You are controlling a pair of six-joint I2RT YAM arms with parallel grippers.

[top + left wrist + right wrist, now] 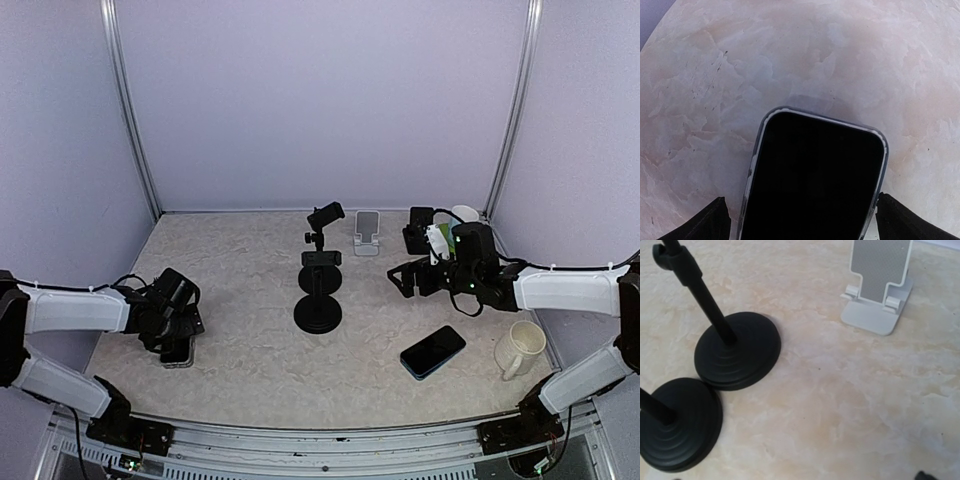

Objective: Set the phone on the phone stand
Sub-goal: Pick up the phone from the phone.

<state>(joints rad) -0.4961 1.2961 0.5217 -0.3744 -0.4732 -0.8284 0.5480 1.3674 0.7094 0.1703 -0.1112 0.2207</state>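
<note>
Far left of the white phone stand (367,233), the left gripper (176,330) points down at the marbled beige table (250,380). Its fingers (715,225) are spread wide, one on each side of the clear-cased phone (815,180). Whether they touch its edges cannot be told. That phone lies flat, screen up. It is a glossy black slab with rounded corners inside a translucent grey rim, well apart from the white phone stand.

Between that phone and the white phone stand are two black stands. The front black stand (318,312) has a thin pole topped by a clamp. The rear black stand (325,216) is just left of the white phone stand. Both have matte round bases stepped in concentric rings, with their rims just beside each other. They sit across the direct line from the phone to the white stand.

The white phone stand is a small angled piece with a grey textured back panel, two little lips at its foot and a flat base, and nothing rests on it.

To its right and nearer the arms, the right gripper (401,281) hangs above the table with its fingers apart and nothing between them. Behind that arm is a cluster (440,228) of black, white and green items, too hidden to name.

Further right of the white stand and nearer the arms, a blue-cased phone (433,351) lies flat with its dark screen up. A cream mug (522,348) with a handle stands to the right of it.
</note>
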